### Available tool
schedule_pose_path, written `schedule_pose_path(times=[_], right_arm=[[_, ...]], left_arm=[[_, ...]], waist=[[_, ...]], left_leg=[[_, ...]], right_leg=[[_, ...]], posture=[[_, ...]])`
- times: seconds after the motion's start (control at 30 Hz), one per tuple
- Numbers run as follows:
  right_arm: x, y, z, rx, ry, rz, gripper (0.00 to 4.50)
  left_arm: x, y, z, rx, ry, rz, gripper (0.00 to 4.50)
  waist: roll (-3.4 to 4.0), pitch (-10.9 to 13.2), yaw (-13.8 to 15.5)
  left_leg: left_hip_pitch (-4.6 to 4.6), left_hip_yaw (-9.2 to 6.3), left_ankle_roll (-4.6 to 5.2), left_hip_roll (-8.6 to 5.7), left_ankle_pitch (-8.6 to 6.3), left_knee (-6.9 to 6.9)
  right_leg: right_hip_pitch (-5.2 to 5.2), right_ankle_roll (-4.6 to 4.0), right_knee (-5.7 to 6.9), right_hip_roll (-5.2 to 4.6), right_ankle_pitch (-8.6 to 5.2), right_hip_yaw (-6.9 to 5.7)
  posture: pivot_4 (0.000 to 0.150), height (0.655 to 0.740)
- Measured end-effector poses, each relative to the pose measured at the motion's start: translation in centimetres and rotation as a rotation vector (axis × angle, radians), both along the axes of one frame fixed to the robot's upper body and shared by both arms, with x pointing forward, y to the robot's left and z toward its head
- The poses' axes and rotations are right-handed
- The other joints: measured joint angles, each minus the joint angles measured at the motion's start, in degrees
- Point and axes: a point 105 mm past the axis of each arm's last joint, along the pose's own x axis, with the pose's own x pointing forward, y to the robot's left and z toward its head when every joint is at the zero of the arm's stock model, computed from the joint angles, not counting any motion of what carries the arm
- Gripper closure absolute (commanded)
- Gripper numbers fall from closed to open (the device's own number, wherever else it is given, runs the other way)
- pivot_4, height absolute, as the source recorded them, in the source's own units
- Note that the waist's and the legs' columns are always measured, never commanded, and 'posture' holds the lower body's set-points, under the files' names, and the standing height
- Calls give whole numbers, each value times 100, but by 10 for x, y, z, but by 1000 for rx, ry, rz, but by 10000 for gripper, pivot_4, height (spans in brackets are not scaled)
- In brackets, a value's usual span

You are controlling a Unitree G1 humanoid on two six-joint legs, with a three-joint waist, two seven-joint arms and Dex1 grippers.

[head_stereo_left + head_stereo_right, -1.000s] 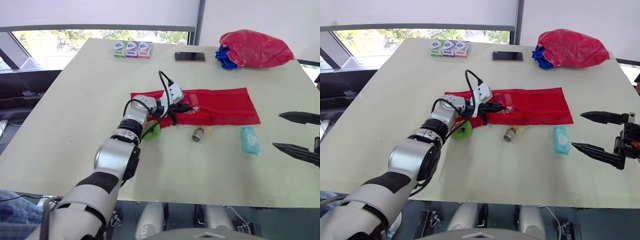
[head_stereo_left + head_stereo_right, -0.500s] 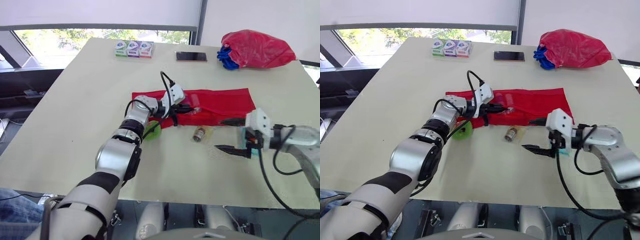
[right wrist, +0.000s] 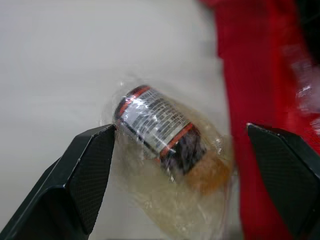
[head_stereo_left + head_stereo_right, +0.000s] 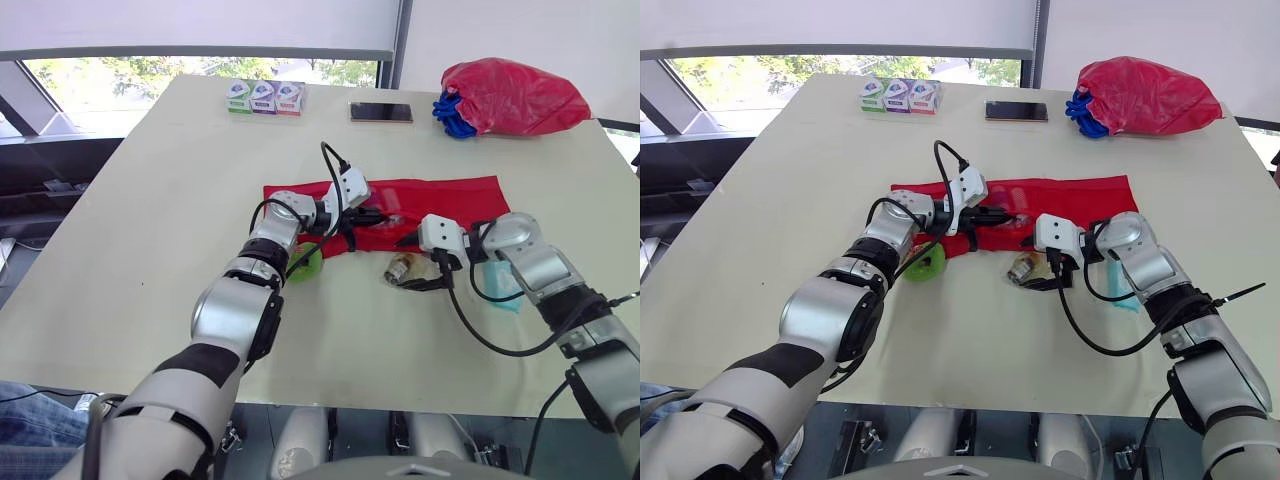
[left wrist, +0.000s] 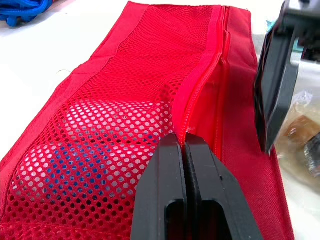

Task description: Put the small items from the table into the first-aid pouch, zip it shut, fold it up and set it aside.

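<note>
**Right gripper arrives at the vial**

A second ago the right gripper [image 4: 408, 264] hung at the table's [image 4: 150, 250] 3 o'clock edge, well clear of everything. Half a second ago it was over the wipes [image 4: 503, 298]. Now it has swung on toward 9 o'clock, and its fingers stand apart on either side of the bagged vial [image 4: 400, 268], not yet closed on it. The vial lies on the table just at 6 o'clock of the pouch [image 4: 450, 205], still outside it. The wipes sit at 3 o'clock of the vial, and a green ring [image 4: 305, 264] at 9 o'clock of it, against the left arm.

The left gripper [image 4: 378, 214] has not shifted over that second. Its fingers are together, clamped on the pouch near the zip.

So I judge the vial to be the item chosen next. The grasp is the step in hand, and the left arm is holding the mouth ready. Packing looks barely begun, with three items still loose.

The head views give the layout, but little of either grip. The left wrist view shows the pinch sitting on the zip's edge, the slot running away open, and something blue behind the mesh. The right wrist view shows the vial's printed label and its loose clear bag. That bag bulges toward one finger and may crumple or slip as the jaws close.
</note>
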Motion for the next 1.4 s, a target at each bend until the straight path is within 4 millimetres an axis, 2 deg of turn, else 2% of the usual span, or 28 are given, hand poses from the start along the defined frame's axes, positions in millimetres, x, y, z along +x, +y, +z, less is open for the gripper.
schedule_pose_path(times=[0.07, 0.1, 0.13, 0.17, 0.27, 0.3, 0.33, 0.37, 0.4, 0.43, 0.6, 0.77, 0.9, 1.03, 1.17, 1.3, 1.4], right_arm=[[-1, -1, 0, -9, 9, 6, 1039], [-3, -3, -1, -20, 20, 8, 4687], [-3, -4, -1, -26, 23, 9, 6051], [-6, -6, -1, -31, 34, 7, 9581], [-18, -11, -5, -29, 90, -11, 24462], [-19, -11, -5, -31, 94, -13, 27201], [-20, -13, -5, -35, 99, -20, 33292], [-23, -17, -5, -40, 108, -36, 35503], [-27, -20, -5, -38, 119, -59, 39819], [-31, -24, -6, -34, 131, -77, 41010], [-46, -35, -5, 35, 181, -231, 40989], [-37, -44, 14, 112, 134, -472, 40989], [-29, -40, 21, 158, 104, -652, 40989], [-29, -40, 22, 135, 84, -742, 40989], [-27, -38, 7, 94, 131, -905, 40989], [-19, -23, 14, 152, 153, -986, 40989], [-16, -22, 16, 167, 157, -1030, 40989]], left_arm=[[0, 0, 0, 0, 0, 0, 45000], [0, 0, 0, 0, 0, 1, 45000], [0, 0, 0, 0, 0, 1, 45000], [0, 0, 0, -1, -1, 2, 45000], [1, 1, 0, -1, -2, 5, 45000], [1, 2, 0, 0, -2, 6, 45000], [1, 1, 0, -1, -3, 6, 45000], [0, 1, 0, -1, -3, 4, 45000], [0, 0, 0, -2, -3, 2, 45000], [0, -1, 0, -3, -2, 2, 45000], [0, -3, 0, -6, -3, -3, 45000], [-2, -7, 0, -10, 1, -21, 45000], [-5, -11, 0, -13, -1, -46, 45000], [-10, -14, -3, -21, 7, -75, 45000], [-15, -21, -4, -48, 16, -101, 45000], [-17, -24, -4, -65, 11, -107, 45000], [-18, -25, -2, -73, -1, -113, 45000]], waist=[[0, 0, -1], [0, 0, 1], [0, 0, 2], [0, 0, 5], [1, 0, 4], [1, -1, 4], [1, -1, 1], [1, -1, 10], [1, -1, 23], [1, -1, 26], [1, -1, 16], [1, -1, 17], [2, -1, 15], [2, -1, 20], [2, -2, 19], [5, -3, 1], [5, -4, 19]], left_leg=[[1, -1, 0, 0, 0, 0], [1, -2, 0, 0, 0, 0], [1, -3, 0, 0, 0, 0], [1, -3, 0, 0, 0, 0], [2, -3, 0, 1, 0, 1], [2, -4, 0, 1, 0, 1], [2, -3, 0, 1, 0, 1], [2, -4, 0, 1, 0, 1], [0, -6, 0, 2, 0, 1], [0, -7, 0, 2, 0, 1], [-1, -6, 1, 2, -1, 1], [1, -8, 16, 4, -9, 2], [0, -9, 17, 5, -10, 2], [-2, -8, 20, 3, -12, 2], [-3, -10, 21, 2, -12, 1], [0, -10, 22, 3, -13, -1], [0, -12, 22, 3, -13, -2]], right_leg=[[0, 0, 2, 0, 0, 0], [0, 0, 3, 0, 0, 0], [0, 0, 4, 0, 0, -1], [0, 0, 4, 0, 0, -1], [0, -1, 5, 0, 0, -1], [0, -1, 7, -1, 0, -1], [0, 0, 6, -1, 1, -1], [1, -1, 6, -1, 0, -1], [0, -1, 5, -2, 0, -3], [1, -1, 4, -3, 0, -6], [0, -1, 5, -4, 1, -5], [0, -1, 6, -4, 1, -5], [0, -2, 8, -2, 0, -6], [0, -1, 4, -5, 1, -4], [-1, -2, 6, -4, 1, -5], [-2, -2, 10, -1, 1, -3], [-2, -2, 9, -2, 1, -5]], posture=[[1500, 7400], [1500, 7400], [1500, 7400], [1500, 7400], [1500, 7400], [1500, 7400], [1500, 7400], [1500, 7400], [1500, 7400], [1500, 7400], [1500, 7400], [1500, 7400], [1500, 7400], [1500, 7400], [1500, 7400], [1500, 7400], [1500, 7400]])
